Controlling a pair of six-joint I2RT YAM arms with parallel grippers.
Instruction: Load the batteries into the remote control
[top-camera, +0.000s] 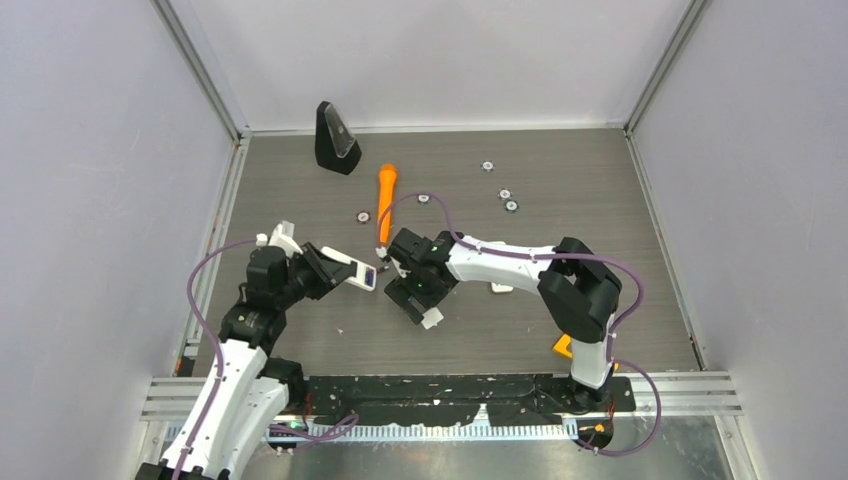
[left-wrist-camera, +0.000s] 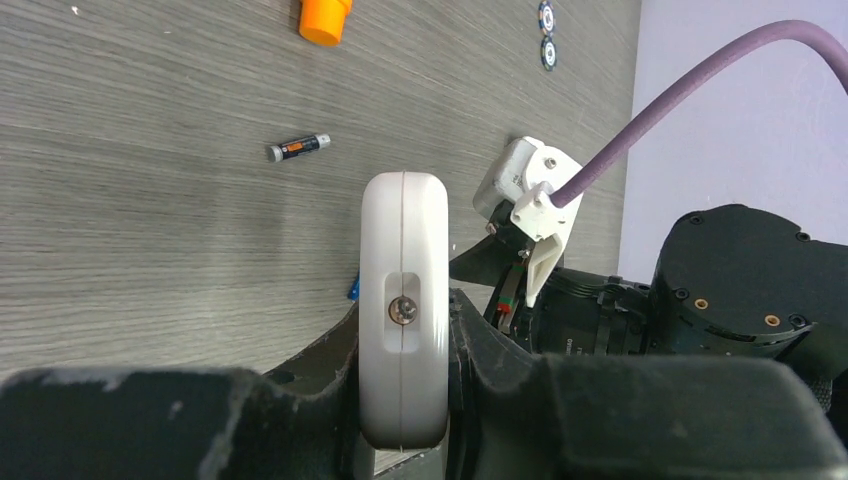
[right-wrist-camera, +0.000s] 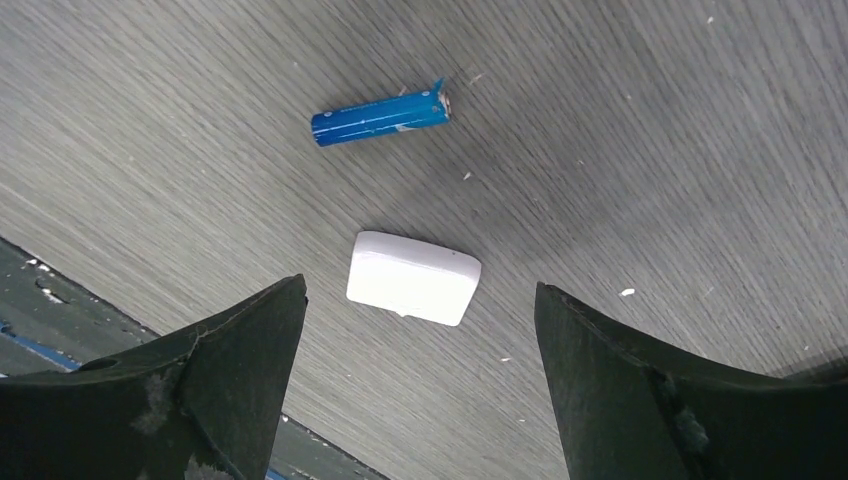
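My left gripper (top-camera: 328, 270) is shut on a white remote (top-camera: 350, 270) and holds it above the table; in the left wrist view the remote (left-wrist-camera: 403, 250) stands edge-on between the fingers (left-wrist-camera: 300, 390). My right gripper (top-camera: 410, 285) is open and empty just right of the remote, pointing down. In the right wrist view a blue battery (right-wrist-camera: 378, 117) lies on the table beyond the open gripper (right-wrist-camera: 420, 292), with a small white cover (right-wrist-camera: 413, 277) between the fingertips' line and the battery. A dark battery (left-wrist-camera: 298, 148) lies on the table in the left wrist view.
An orange cylinder (top-camera: 385, 195) and a black wedge-shaped object (top-camera: 335, 140) lie at the back. Several small round silver-and-black discs (top-camera: 505, 194) are scattered at the back. A white piece (top-camera: 500, 288) lies under the right arm. Walls enclose the table.
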